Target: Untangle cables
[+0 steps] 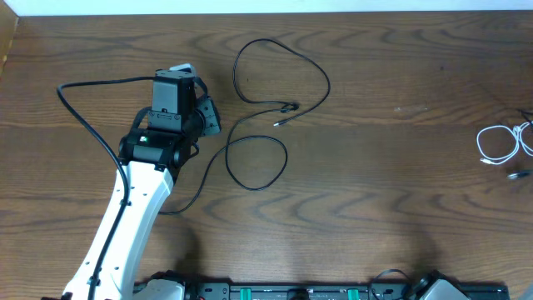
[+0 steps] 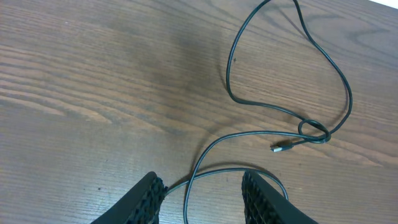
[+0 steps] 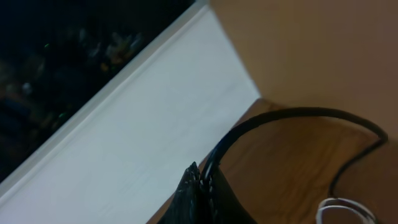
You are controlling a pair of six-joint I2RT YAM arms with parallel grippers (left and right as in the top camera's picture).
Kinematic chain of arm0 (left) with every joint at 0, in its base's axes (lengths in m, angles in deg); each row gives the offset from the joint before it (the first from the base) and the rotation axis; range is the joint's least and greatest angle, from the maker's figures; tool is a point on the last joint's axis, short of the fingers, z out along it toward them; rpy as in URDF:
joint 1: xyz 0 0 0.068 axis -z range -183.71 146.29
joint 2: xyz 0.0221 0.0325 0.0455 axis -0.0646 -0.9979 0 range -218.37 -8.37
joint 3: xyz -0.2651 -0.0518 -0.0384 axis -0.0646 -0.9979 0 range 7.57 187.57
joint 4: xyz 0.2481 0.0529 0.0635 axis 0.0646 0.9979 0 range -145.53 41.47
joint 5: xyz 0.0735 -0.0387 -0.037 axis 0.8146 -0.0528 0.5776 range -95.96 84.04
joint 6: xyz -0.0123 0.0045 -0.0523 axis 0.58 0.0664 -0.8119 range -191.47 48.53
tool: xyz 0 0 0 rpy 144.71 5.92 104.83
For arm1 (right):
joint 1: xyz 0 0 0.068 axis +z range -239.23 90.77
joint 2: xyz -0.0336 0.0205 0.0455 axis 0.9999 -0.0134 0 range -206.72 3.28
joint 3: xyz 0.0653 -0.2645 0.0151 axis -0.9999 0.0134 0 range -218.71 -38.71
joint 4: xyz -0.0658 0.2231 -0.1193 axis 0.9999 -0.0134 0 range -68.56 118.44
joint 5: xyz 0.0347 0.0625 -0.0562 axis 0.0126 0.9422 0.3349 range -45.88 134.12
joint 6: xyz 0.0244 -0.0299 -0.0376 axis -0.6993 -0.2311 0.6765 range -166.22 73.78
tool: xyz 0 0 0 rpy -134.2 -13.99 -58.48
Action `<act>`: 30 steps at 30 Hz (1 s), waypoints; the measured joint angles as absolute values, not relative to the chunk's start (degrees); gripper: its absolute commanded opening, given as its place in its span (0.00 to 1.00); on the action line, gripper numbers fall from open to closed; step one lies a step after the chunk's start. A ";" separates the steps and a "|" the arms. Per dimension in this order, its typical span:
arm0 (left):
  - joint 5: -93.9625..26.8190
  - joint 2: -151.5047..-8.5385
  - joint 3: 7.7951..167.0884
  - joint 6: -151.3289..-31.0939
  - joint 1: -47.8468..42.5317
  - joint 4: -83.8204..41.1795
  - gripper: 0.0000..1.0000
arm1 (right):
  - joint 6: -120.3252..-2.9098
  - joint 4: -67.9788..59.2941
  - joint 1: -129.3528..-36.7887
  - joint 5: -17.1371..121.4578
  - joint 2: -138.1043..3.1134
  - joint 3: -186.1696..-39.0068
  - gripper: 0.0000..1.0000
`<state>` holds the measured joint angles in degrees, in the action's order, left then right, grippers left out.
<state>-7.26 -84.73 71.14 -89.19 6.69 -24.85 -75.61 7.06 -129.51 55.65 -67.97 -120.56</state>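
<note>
Left wrist view, nearest first. Your left gripper (image 2: 203, 190) hangs well above the desk (image 1: 400, 208) with its fingers (image 2: 151, 198) apart. A run of the black cable (image 2: 229, 81) lies on the wood, seen through the gap between them, and neither pad appears to touch it. Nothing is gripped on this side.

Beyond the fingers the cable crosses itself once, closing a lower loop (image 1: 286, 157) that lies flat on the wood. Farther out, a small tight knot (image 2: 314, 130) sits near the free end, and the plug (image 2: 281, 147) pokes out just beside it. Past the knot a wide, open upper loop (image 1: 328, 83) sweeps toward the far edge of the desk and returns. The cord is thin, limp and flat all along.

Overhead view, far right. The white cable (image 1: 481, 142) lies in its own small coil at the right edge, well apart from the black one.

Right wrist view. Your right gripper (image 3: 198, 190) has its fingers pressed together. A dark cord (image 3: 298, 112) arcs away from beside them. You cannot tell from this view whether it is pinched, or whether it is a task cable at all.

Progress, as a judgement. Separating white from black looks done, since the two cables share no crossing in the overhead view. What remains is the black cable itself: the knot near the plug has to be worked loose and the self-crossing of the lower loop opened. On that reading the task is past its middle, but its fussiest part is not yet done.
</note>
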 measured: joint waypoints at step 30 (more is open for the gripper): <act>-7.26 -84.73 71.14 -89.19 6.69 -24.85 0.42 | -68.59 4.76 -140.74 51.97 -84.36 -120.62 0.30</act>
